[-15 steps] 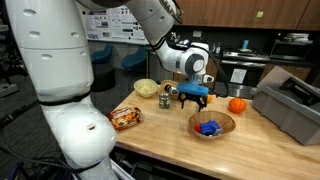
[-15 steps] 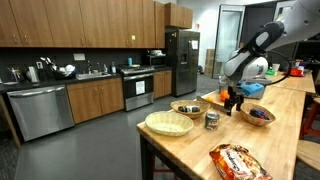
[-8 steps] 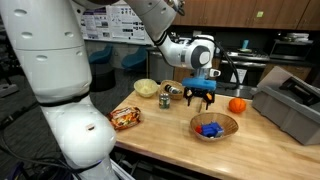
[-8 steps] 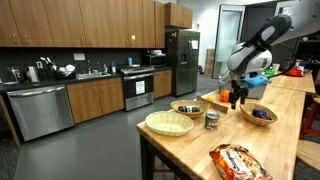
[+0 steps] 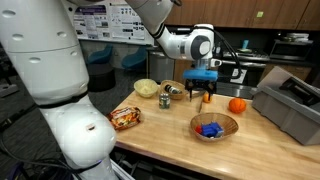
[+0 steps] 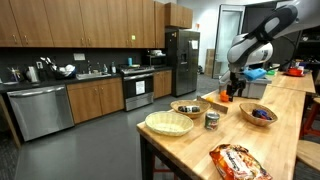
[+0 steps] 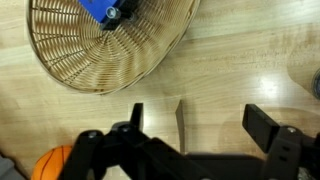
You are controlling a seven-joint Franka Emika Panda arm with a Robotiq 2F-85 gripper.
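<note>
Wicker basket (image 7: 100, 60) just beyond pincer (image 7: 198, 118), jaws apart; orange (image 7: 55, 163) beside.

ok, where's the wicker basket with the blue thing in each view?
In an exterior view: the wicker basket sits right of centre, in the lower half.
In an exterior view: it is at the far right, just below mid-height.
Wrist view: it is at the top left, cut off by the top edge.
Shared landmark: the blue object lying inside it shows in all three.
</note>
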